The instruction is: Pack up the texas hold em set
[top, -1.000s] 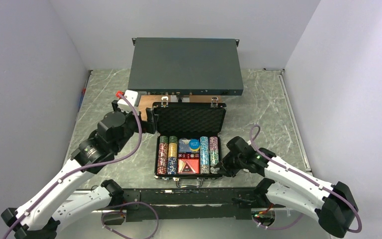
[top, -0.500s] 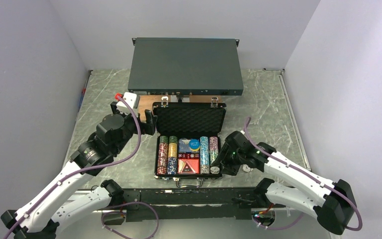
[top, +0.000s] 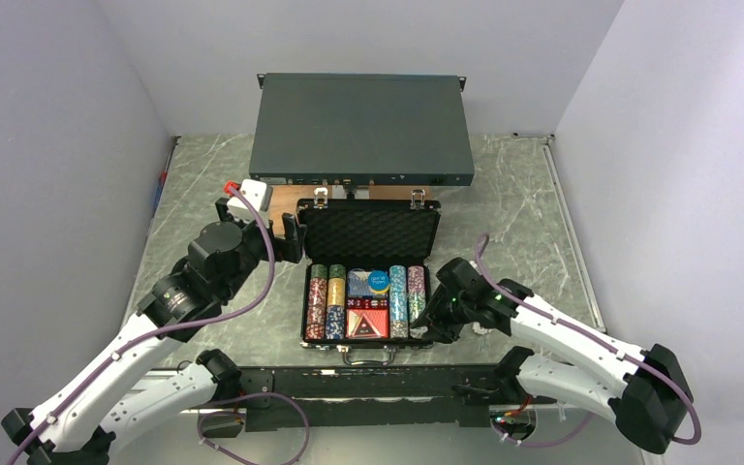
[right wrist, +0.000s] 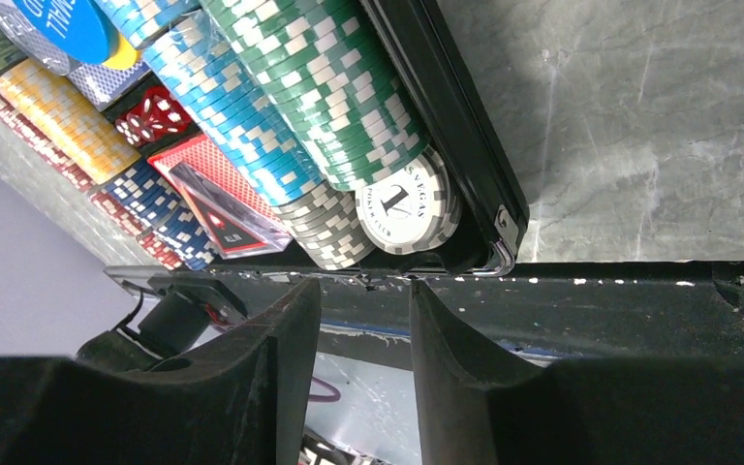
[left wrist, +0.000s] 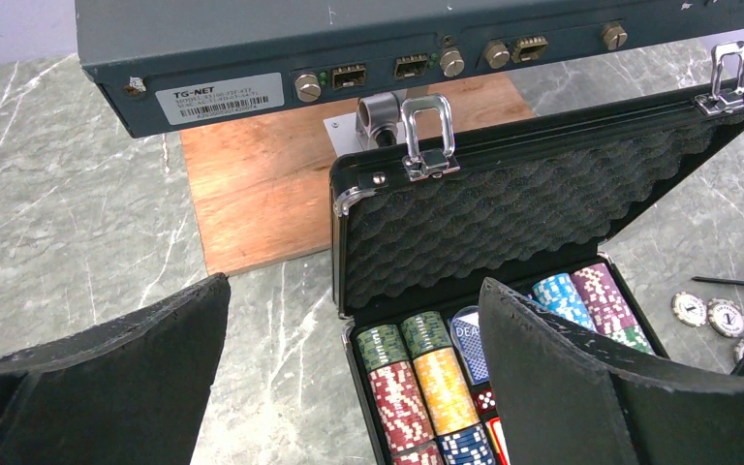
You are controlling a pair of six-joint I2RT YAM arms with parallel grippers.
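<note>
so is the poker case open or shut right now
Open: the lid stands upright, foam facing forward, and the chip rows lie uncovered.

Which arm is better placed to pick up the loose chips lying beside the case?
Right. The right end effector hovers at the case's near right corner, and the loose chips lie just right of it. The left end effector is across the case, by the lid.

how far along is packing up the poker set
Mostly packed: chip rows, cards and dice sit in the case. In hand: the right gripper, empty, hangs at the case's near right corner; the left gripper hovers open by the lid. Left: a few loose chips on the table, then shutting and latching the lid.
</note>
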